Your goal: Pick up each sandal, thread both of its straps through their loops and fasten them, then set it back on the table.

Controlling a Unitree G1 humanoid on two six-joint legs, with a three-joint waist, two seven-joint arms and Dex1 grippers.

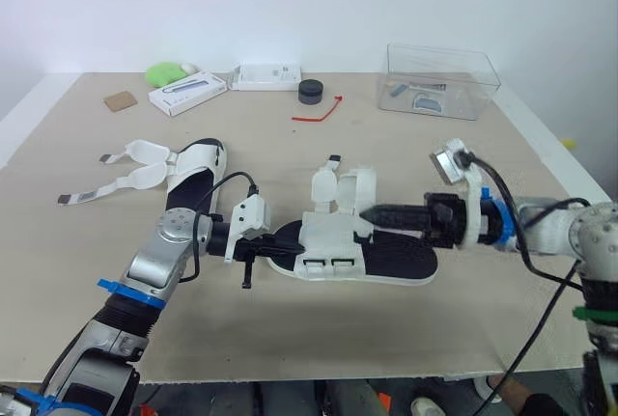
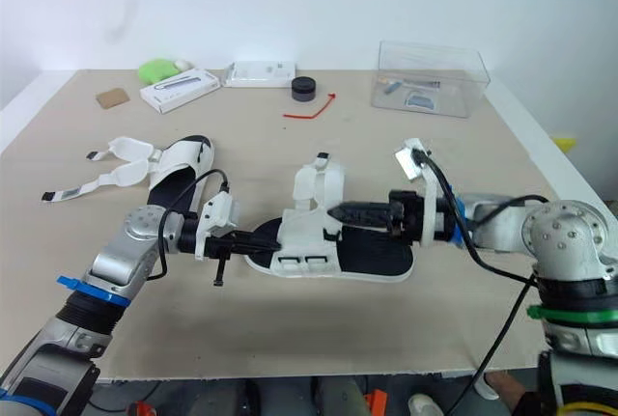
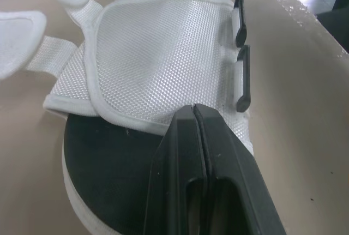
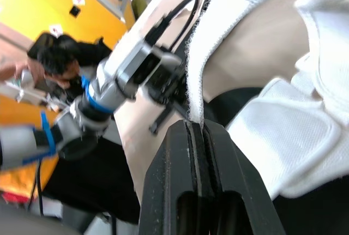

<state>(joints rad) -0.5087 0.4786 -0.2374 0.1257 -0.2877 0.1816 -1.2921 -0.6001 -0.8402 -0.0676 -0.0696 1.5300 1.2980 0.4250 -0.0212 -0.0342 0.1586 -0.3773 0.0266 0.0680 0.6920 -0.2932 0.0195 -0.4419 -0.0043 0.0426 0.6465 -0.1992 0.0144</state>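
Left eye view: near sandal (image 1: pixel 396 258) lies flat on the table (image 1: pixel 463 339), mid-front, long axis running left-right, so one end faces each arm. Second sandal (image 1: pixel 188 180) sits well apart on the robot's left and further back, straps splayed open, not fastened. Left gripper (image 3: pixel 193 109) comes in at the near sandal's left end. Its fingers (image 3: pixel 218 153) are pressed together, tips right at the hem of the white mesh flap; whether any fabric is caught between them cannot be told. Right gripper (image 4: pixel 195 126) reaches in from the right end, low over the black insole, fingers clenched on the edge of a white strap (image 4: pixel 193 71) that rises straight out from between the tips. The two black loops (image 3: pixel 242 79) sit side by side on the sandal's edge nearest the robot, while the loose straps stand up on the far side. Judged relation for the coming move: the held strap must travel across the short axis, over the flap and toward the robot, to meet a loop. Right arm already has the strap and is the nearer. Left arm looks placed to steady the sole. Neither strap threaded yet.
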